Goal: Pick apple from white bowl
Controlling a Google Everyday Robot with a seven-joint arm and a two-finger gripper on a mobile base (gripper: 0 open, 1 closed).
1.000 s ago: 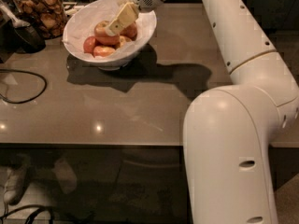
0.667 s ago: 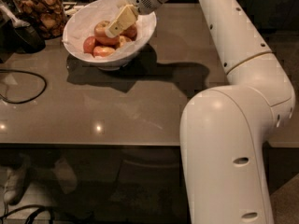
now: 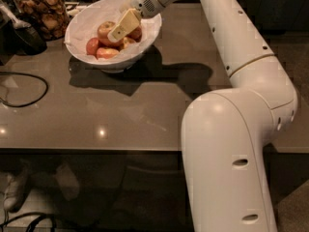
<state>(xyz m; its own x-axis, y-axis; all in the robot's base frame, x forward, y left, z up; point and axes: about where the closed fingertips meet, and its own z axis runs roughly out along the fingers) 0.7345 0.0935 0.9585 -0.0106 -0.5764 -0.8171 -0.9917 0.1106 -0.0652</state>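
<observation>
The white bowl stands at the back left of the grey table. It holds several apples. The apple, largest and red-orange with yellowish streaks, lies at the bowl's middle, on top of the smaller red ones. My gripper reaches down into the bowl from the upper right. Its cream tip lies against the right side of the apple and hides part of it. Another small apple shows just right of the gripper.
A glass jar of brown cookies stands left of the bowl, with a dark object in front of it. A black cable loops on the table's left. The table's front edge runs below. My white arm fills the right side.
The gripper has dipped slightly lower into the bowl, closer against the apple. The arm has shifted a little; the bowl and apples have not moved.
</observation>
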